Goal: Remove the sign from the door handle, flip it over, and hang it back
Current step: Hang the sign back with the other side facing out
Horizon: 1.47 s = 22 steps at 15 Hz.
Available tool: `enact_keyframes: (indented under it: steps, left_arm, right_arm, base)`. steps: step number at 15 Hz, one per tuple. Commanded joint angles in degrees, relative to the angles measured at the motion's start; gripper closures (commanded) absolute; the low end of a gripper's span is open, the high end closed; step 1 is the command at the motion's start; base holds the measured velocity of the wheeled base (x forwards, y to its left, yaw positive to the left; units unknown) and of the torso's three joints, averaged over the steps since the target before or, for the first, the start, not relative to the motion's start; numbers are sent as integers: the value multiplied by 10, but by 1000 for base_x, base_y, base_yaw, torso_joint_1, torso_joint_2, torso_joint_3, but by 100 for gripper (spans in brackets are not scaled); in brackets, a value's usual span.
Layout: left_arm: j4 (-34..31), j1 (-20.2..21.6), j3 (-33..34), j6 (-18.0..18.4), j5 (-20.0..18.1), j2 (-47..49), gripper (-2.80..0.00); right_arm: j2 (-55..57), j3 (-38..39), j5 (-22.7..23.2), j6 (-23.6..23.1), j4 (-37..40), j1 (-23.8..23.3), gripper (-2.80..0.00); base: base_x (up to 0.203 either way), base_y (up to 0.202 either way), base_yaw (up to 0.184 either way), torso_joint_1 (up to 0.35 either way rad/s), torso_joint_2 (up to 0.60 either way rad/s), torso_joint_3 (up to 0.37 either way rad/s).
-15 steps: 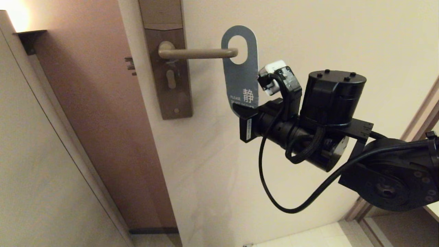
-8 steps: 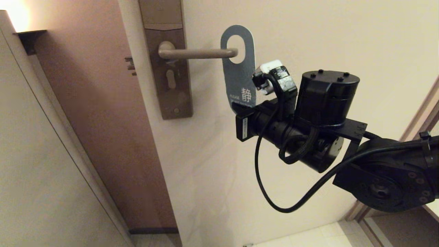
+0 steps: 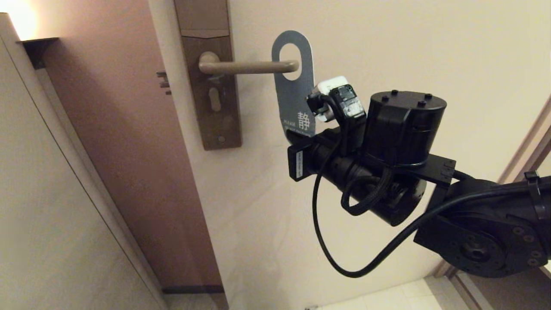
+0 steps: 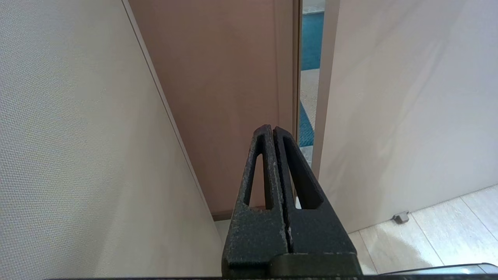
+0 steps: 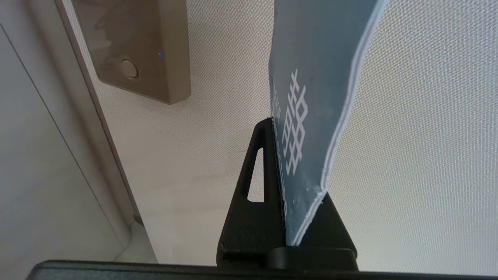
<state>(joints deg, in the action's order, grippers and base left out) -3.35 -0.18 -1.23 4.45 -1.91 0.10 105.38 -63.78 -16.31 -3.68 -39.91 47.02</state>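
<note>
The sign [image 3: 293,92] shows its teal side and hangs upright, with its oval hole around the free end of the door handle [image 3: 245,66]. My right gripper [image 3: 299,137] is shut on the sign's lower end, just below the printed words. In the right wrist view the sign [image 5: 311,58] stands clamped between the fingers of the right gripper [image 5: 278,130], and one finger is hidden behind the card. My left gripper [image 4: 273,128] is shut and empty, low down by the door's edge, and it does not show in the head view.
The tall brown lock plate [image 3: 211,86] carries the handle, and its lower end shows in the right wrist view [image 5: 136,46]. Small dark latch bolts [image 3: 163,82] stick out of the door's edge. A wall panel [image 3: 51,206] stands at the left. A door stop [image 4: 400,217] sits on the tiled floor.
My right gripper has moved slightly left with the sign in it. The sign's hole has slid further along the handle toward the lock plate.
</note>
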Motion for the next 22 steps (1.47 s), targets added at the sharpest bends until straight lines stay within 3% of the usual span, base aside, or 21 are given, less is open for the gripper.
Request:
enact_keyframes:
  steps: [1, 22]
  left_arm:
    - [-1, 0, 0, 0, 0, 1, 0]
    - [0, 0, 0, 0, 0, 1, 0]
  right_arm:
    - [1, 1, -5, 0, -3, 7, 0]
    - [18, -40, -41, 4, -5, 71, 0]
  base:
    - [0, 0, 0, 0, 0, 0]
    - [0, 0, 0, 0, 0, 0]
